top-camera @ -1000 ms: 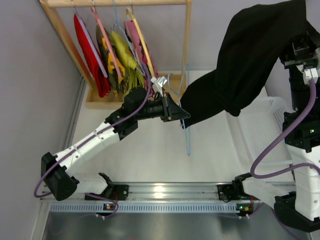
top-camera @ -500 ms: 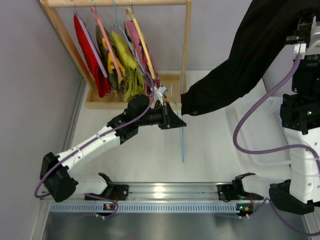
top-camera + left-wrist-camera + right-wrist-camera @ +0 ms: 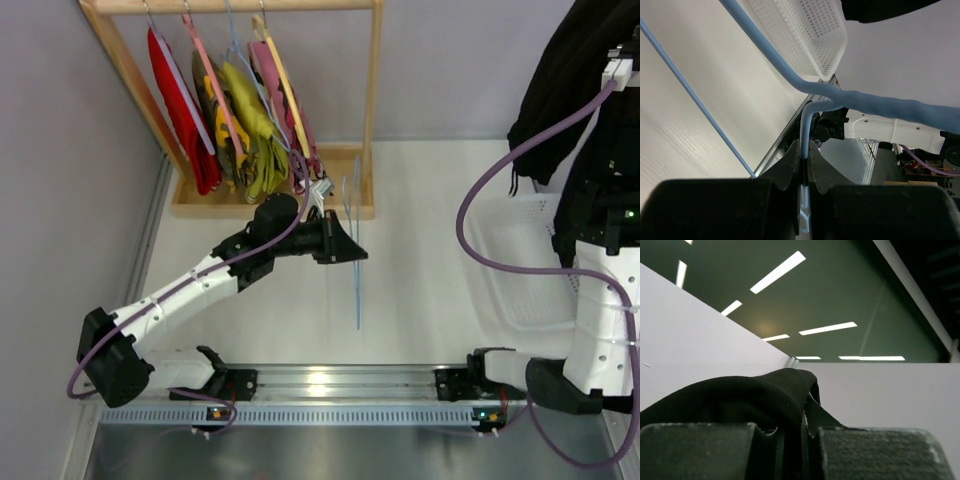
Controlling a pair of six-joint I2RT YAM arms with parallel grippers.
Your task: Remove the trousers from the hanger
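Note:
The black trousers [image 3: 565,80] hang at the far right from my right gripper [image 3: 618,62], which is raised high above the basket. In the right wrist view the gripper [image 3: 801,429] is shut on a fold of the black cloth [image 3: 760,395]. My left gripper [image 3: 342,246] is shut on the bare light-blue hanger [image 3: 356,270] in front of the rack. In the left wrist view the jaws [image 3: 804,148] pinch the hanger's wire [image 3: 807,117]. The pink camouflage trousers [image 3: 272,80] hang on the wooden rack [image 3: 374,90], rightmost of the garments.
A red garment [image 3: 182,115] and yellow-green garments [image 3: 250,130] hang on the rack at the back left. A white perforated basket [image 3: 515,275] stands on the table at the right, below the black trousers; it also shows in the left wrist view [image 3: 815,35].
My right arm has lifted the black trousers up and to the right, clear of the blue hanger. The hanger, now bare, has shifted slightly left with my left gripper.

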